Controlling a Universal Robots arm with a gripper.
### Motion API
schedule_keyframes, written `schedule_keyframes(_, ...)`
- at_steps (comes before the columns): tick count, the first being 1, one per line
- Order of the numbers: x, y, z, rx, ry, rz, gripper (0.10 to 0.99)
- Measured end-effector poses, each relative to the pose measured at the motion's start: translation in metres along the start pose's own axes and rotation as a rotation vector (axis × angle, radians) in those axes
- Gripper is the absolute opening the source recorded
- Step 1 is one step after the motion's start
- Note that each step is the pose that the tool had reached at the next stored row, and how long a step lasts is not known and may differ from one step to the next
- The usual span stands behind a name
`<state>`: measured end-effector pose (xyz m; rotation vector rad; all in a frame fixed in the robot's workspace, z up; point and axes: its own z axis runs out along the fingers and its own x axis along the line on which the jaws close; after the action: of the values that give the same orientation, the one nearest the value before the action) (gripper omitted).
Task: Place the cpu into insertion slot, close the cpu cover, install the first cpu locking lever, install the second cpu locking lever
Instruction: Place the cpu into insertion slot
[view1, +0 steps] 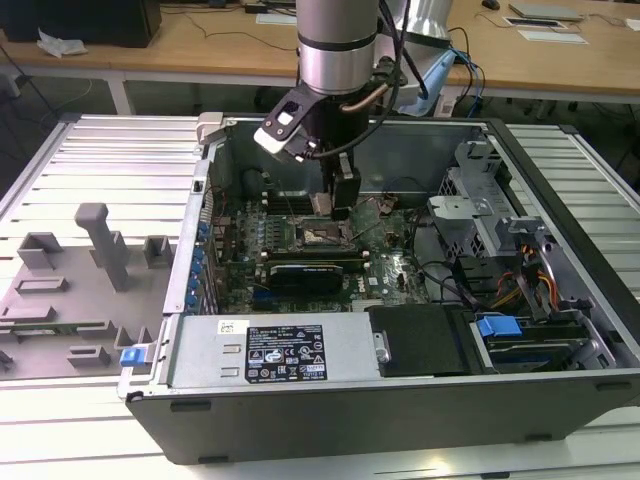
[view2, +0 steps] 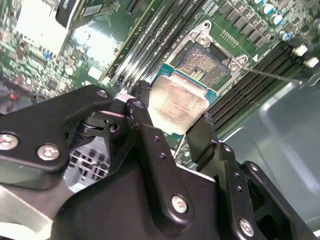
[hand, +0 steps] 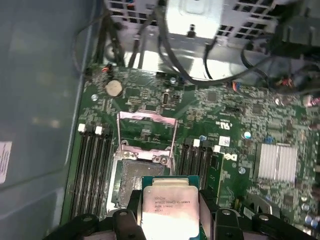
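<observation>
Claw (view2: 172, 116) fingers are closed to the width of the cpu (view2: 177, 102), pinching it by two opposite edges with its pale metal top facing the wrist cameras; the same grip shows in the first wrist view, where the claw (hand: 169, 214) carries the chip flat. The cpu is in the air above the motherboard (hand: 235, 130), close to the insertion slot (hand: 131, 180) but not in it. The slot's contact field lies bare and its nearer edge is partly overlapped by the chip in that view. The cpu cover (hand: 146, 116) stands swung up off the socket, and a thin locking lever (view2: 272, 75) is thrown clear to one side. By this I judge that the first step, placing the chip, is in hand and that nothing of the closing or locking is done. Seating it calls for bringing the chip square and level over the dark frame, corners matched, and lowering it without dragging across the contacts. In the exterior view the arm (view1: 338, 45) drops almost straight down into the open computer case (view1: 400, 420), which lies on its side on the slatted counter (view1: 100, 150), wrist pointing downward with the claw (view1: 335, 205) low over the board.
</observation>
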<state>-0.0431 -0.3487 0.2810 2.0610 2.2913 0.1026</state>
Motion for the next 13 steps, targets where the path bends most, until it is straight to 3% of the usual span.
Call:
schedule_keyframes(4,0.0,-0.0003,0.0037,-0.001,-0.006,0.067,0.541)
schedule_keyframes(13,0.0031,-0.0023,0.016,-0.004,-0.0089,0.097,0.541)
